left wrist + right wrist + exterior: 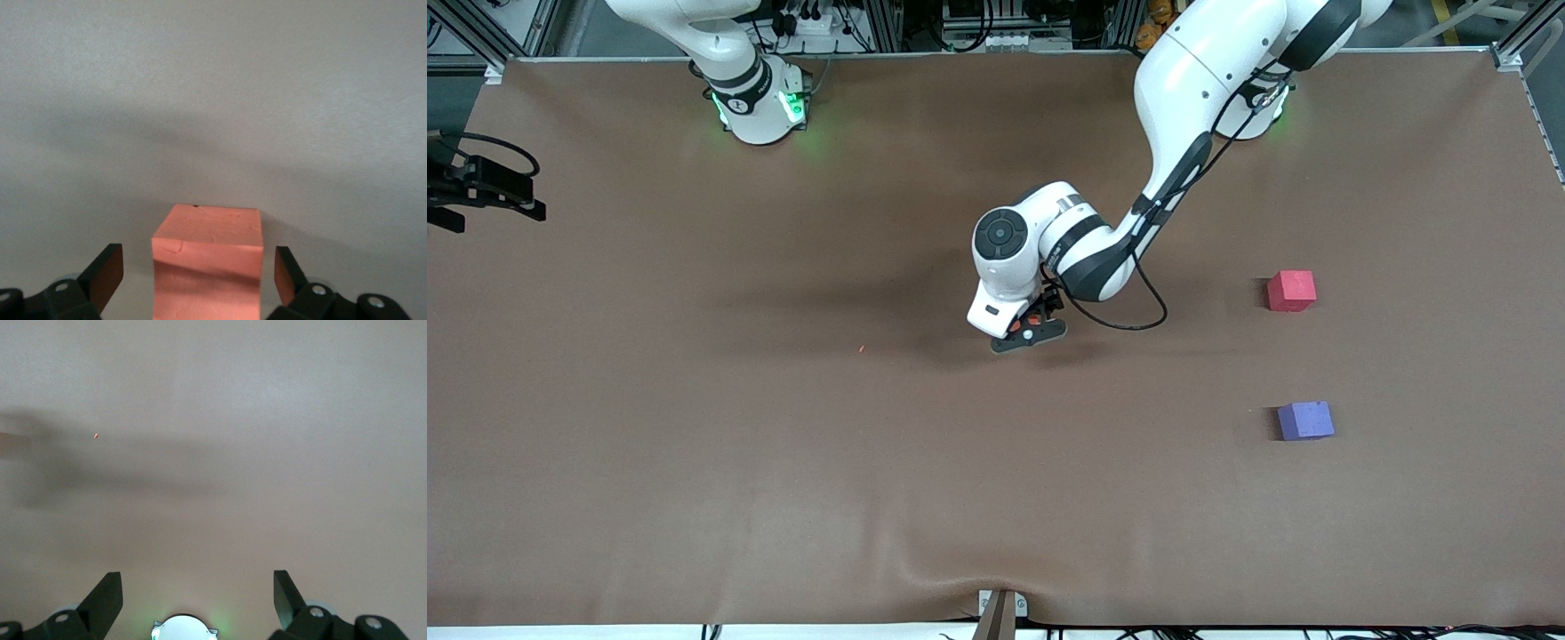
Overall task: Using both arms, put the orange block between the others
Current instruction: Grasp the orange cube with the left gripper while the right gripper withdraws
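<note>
Left wrist view: orange block [207, 263] between open tool [200, 277]

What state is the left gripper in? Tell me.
Open: in the left wrist view both fingers stand apart from the orange block, gaps either side.

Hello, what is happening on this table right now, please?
The left gripper is down at the middle of the table, fingers open on either side of the orange block, not yet closed on it. The pinkish-red cube and purple-blue cube sit apart toward the left arm's end. The right gripper waits, open.
</note>
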`<state>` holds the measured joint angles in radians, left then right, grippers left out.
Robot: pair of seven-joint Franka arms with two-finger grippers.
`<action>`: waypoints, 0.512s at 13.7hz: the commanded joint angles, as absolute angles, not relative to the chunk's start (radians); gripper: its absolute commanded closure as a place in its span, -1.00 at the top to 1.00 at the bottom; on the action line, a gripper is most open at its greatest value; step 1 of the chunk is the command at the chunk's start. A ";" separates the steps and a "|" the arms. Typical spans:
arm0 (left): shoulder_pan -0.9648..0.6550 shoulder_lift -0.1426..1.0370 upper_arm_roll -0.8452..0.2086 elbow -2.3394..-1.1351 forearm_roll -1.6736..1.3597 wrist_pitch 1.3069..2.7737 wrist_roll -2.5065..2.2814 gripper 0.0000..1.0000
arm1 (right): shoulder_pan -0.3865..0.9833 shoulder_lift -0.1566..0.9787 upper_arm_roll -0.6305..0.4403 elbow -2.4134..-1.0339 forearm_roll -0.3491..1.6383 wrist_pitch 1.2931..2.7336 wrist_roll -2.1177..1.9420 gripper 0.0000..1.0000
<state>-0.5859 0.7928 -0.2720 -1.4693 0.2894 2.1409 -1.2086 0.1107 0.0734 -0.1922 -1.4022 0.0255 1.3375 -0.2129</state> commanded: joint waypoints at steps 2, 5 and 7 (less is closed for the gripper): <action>-0.586 0.784 -0.273 -1.493 0.313 2.148 -1.279 1.00 | 0.091 0.071 -0.184 -1.408 0.009 1.319 -0.175 1.00; -0.589 0.790 -0.275 -1.490 0.302 2.175 -1.292 0.56 | 0.092 0.071 -0.184 -1.407 0.009 1.313 -0.129 1.00; -0.586 0.798 -0.273 -1.491 0.301 2.206 -1.292 -0.20 | 0.092 0.071 -0.184 -1.407 0.011 1.313 -0.129 1.00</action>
<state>-0.5863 0.7929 -0.2728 -1.4837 0.2894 2.1724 -1.2636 0.1039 0.0741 -0.1946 -1.4070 0.0241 1.3211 -0.1463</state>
